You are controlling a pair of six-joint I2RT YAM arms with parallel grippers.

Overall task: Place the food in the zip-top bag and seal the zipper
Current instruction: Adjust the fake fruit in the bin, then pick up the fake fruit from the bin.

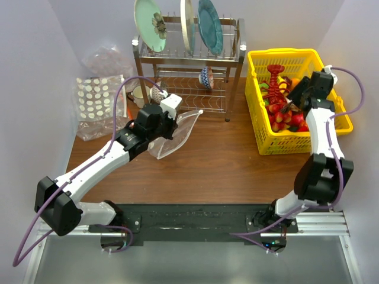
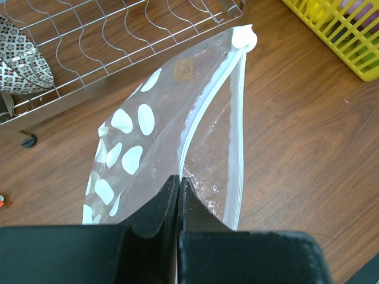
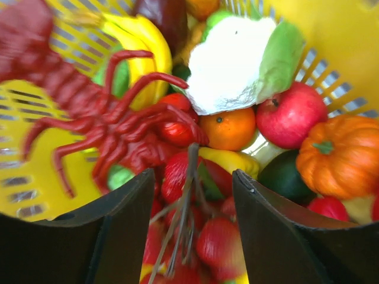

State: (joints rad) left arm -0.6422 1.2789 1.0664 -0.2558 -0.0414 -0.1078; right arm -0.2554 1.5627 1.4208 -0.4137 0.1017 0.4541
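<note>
The left claw point(image 2: 179, 181) pinches the edge of the zip-top bag point(image 2: 160, 136), mouth gaping, over the wooden surface point(image 2: 308, 148) near the dish rack point(image 2: 89, 47). The right claw point(image 3: 192, 175) hangs spread above toy food point(image 3: 227, 128) in the yellow basket point(image 3: 349, 35).

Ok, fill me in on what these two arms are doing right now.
The left gripper is clamped shut on the rim of the zip-top bag, whose mouth gapes open near the dish rack; no food shows inside it. The right gripper is open, poised over the toy food piled in the yellow basket, holding nothing yet.
</note>
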